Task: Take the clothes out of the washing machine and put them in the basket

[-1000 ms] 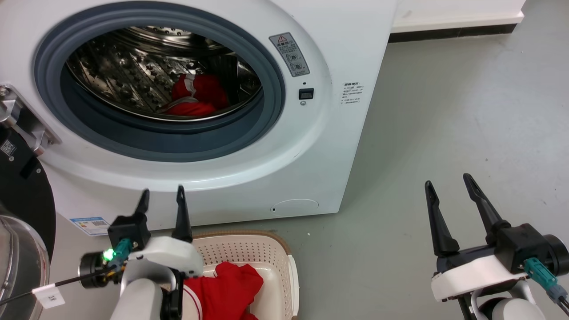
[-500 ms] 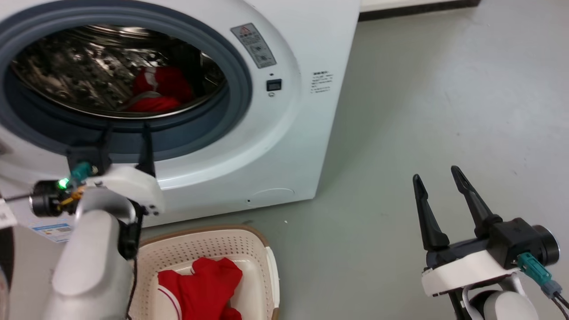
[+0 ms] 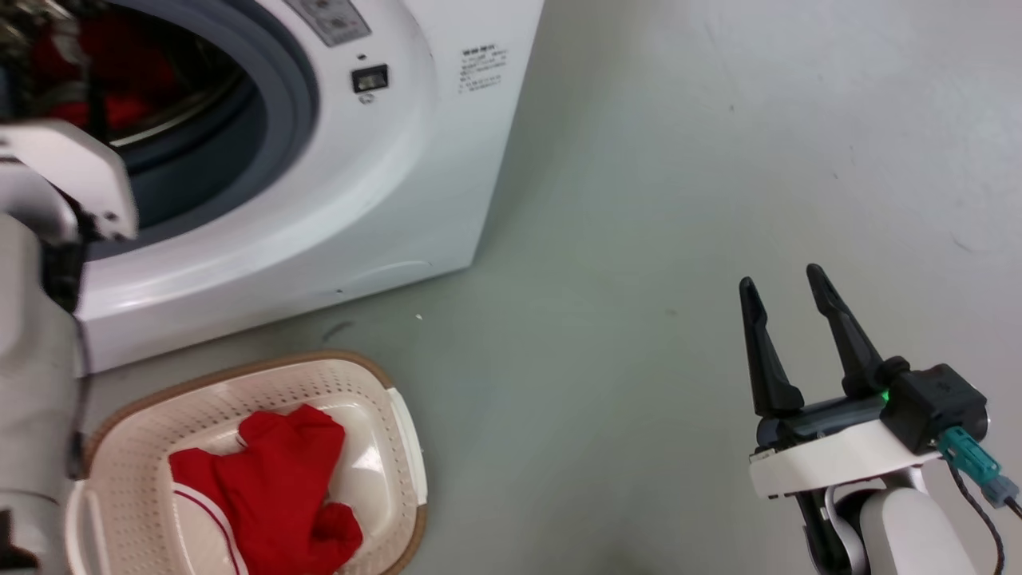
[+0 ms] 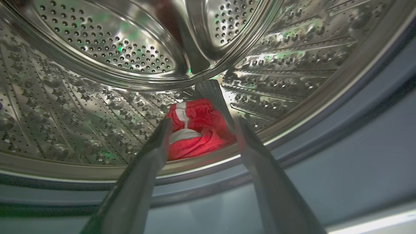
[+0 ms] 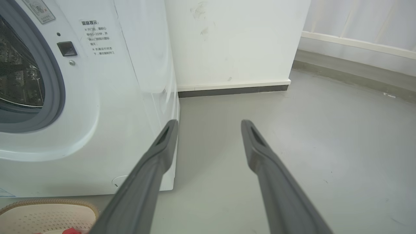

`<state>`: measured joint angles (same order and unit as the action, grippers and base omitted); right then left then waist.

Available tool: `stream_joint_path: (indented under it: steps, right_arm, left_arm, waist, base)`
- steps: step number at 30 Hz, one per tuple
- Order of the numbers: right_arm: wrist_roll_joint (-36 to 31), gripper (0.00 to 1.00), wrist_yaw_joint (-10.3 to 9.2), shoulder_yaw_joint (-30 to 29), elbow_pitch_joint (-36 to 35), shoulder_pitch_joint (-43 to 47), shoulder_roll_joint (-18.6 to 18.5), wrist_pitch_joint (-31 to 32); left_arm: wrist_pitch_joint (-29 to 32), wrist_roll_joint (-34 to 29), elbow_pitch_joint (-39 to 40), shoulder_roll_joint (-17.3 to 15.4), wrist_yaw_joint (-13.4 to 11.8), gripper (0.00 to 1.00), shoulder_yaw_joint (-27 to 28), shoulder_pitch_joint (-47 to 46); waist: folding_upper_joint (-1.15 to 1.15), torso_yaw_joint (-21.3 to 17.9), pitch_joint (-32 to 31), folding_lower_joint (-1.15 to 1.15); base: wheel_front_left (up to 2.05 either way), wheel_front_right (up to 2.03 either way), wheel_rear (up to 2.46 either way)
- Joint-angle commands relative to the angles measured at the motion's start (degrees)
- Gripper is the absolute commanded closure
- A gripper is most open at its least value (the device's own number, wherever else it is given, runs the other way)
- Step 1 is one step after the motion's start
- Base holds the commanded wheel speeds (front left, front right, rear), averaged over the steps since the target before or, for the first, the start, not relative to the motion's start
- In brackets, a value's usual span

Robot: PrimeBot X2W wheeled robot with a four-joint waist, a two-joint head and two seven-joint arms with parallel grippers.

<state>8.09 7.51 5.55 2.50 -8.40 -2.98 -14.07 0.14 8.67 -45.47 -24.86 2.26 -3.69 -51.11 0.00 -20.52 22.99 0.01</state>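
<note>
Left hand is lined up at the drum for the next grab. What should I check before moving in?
1. Left hand open: ok.
2. Red garment lies straight ahead of it in the drum: ok.
3. Way past the porthole rim free: ok.
4. Basket has room beside the red piece in it: ok.
5. Right hand open, off to the side above the floor: ok.
6. More clothes hidden behind that garment: cannot tell.

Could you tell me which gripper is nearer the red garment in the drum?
Left. The left gripper points into the drum at the red garment; the right gripper hovers over the floor.
</note>
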Motion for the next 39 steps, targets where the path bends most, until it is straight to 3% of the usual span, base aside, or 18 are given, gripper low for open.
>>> stream_joint_path:
  steps: [1, 15, 29, 30, 31, 32, 33, 39]
  right_arm:
    - [0.44, 0.0, -0.04, 0.36, 0.59, -1.31, 0.2, -0.42]
    - [5.6, 0.0, -0.05, 4.26, 0.85, -5.88, 0.19, -1.11]
    - [7.01, 0.0, -0.05, 5.99, -0.99, -6.32, 0.18, -1.12]
    - [7.06, 0.0, -0.05, 6.08, -1.02, -6.38, 0.18, -1.12]
    - [7.15, 0.0, -0.05, 6.13, -1.04, -6.44, 0.18, -1.12]
    - [7.2, 0.0, -0.05, 6.17, -1.04, -6.48, 0.18, -1.12]
    - [7.24, 0.0, -0.05, 6.25, -1.05, -6.58, 0.18, -1.12]
    - [7.17, 0.0, -0.05, 5.95, -1.0, -6.92, 0.17, -1.12]
  left_arm:
    - [0.81, -0.58, -0.94, -1.71, 0.33, 0.0, -0.16, -2.03]
    - [17.15, -3.84, -7.83, -12.91, 3.67, 0.0, -3.87, -20.08]
    - [40.28, -2.97, -4.71, -17.54, 4.98, 0.0, -7.83, -27.4]
    - [41.81, -2.58, -4.49, -17.6, 4.97, 0.43, -7.66, -27.12]
    - [43.17, -2.25, -4.13, -17.57, 4.82, 0.6, -7.56, -26.79]
    - [43.94, -2.01, -3.34, -17.53, 4.67, 0.86, -7.49, -26.42]
    - [44.18, -1.86, -2.36, -17.59, 4.3, 1.0, -7.35, -26.19]
    - [41.84, -1.24, 4.17, -17.79, 0.89, 1.0, -6.19, -22.92]
  waist:
    - [0.0, -3.29, 4.36, -0.01]
    - [0.0, -9.15, 15.2, -0.01]
    - [0.0, -10.6, 19.6, -0.01]
    - [0.0, -10.63, 19.73, -0.01]
    - [0.0, -10.64, 19.82, -0.01]
    - [0.0, -10.65, 19.89, -0.01]
    - [0.0, -10.66, 19.99, -0.01]
    - [0.0, -10.43, 19.64, -0.01]
  base:
    - [0.0, 0.0, 0.0]
    - [0.0, 0.0, 0.0]
    - [0.0, 0.0, 0.0]
    - [0.0, 0.0, 0.0]
    - [0.0, 0.0, 0.0]
    - [0.0, 0.0, 0.0]
    - [0.0, 0.0, 0.0]
    - [0.0, 0.0, 0.0]
